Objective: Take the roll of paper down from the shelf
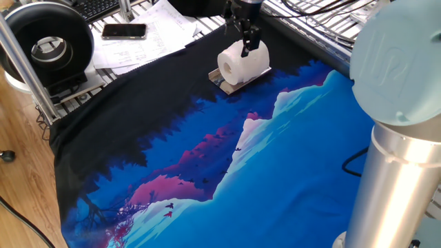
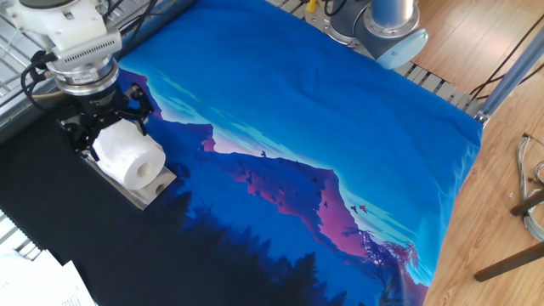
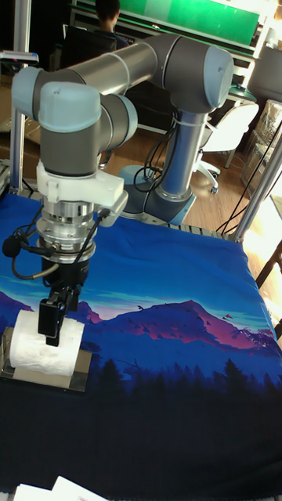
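Table point(image 1: 289, 179): covered by a blue, purple and black mountain-print cloth point(image 2: 323, 127); most of it bare.

UR5 arm point(image 3: 117, 86): reaches from its base at one table edge to the far corner, wrist pointing straight down.

Roll of paper point(image 1: 242, 63): lies on its side on the shelf point(image 1: 231, 85), hollow core facing outward. The shelf sits flat on the dark part of the cloth. Judgement: task barely begun. The roll is not yet lifted off; grasp, lift and set-down on the cloth all remain.

End effector point(image 2: 104, 129): directly over the roll's upper rear part. Fingers spread apart, straddling the roll at the top. In the other fixed view the dark fingers point(image 2: 138, 111) sit beside the roll's flanks; whether the pads actually touch the paper, cannot tell. Nothing is carried. Reads as released, poised around the roll rather than clamped on it.
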You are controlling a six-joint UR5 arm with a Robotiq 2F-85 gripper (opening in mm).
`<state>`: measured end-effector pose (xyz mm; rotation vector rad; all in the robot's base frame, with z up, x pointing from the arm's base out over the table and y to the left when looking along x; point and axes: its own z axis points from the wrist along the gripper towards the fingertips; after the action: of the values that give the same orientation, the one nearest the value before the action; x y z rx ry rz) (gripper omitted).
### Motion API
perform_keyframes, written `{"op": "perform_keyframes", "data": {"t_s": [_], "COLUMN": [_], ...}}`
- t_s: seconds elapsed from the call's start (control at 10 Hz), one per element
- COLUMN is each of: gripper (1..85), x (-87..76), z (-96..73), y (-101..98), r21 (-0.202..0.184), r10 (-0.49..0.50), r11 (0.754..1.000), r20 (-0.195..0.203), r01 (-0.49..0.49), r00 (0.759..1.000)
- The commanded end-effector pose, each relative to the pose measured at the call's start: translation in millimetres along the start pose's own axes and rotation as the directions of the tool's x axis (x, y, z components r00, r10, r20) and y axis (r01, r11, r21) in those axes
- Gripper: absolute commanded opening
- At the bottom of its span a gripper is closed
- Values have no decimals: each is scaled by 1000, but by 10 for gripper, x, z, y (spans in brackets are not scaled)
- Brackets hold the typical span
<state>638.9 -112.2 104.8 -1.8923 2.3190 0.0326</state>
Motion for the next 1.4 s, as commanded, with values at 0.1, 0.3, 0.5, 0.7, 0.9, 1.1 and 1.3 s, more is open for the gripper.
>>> {"op": "perform_keyframes", "data": {"t_s": [0.1,0.3,0.5,0.7,0.9,1.1,1.3], "gripper": [850,850,837,810,753,667,573], "x": [40,-21,-13,-27,-57,-68,-63], "z": [151,202,242,286,352,386,389], "y": [78,34,29,40,38,16,14], "r21": [-1,23,33,38,48,62,71], "r10": [-13,-30,-41,-56,-53,-50,-35], "r11": [1000,999,999,998,998,997,997], "r20": [19,38,35,48,62,68,66], "r01": [13,29,40,54,50,46,31], "r00": [1000,999,999,997,997,996,997]}}
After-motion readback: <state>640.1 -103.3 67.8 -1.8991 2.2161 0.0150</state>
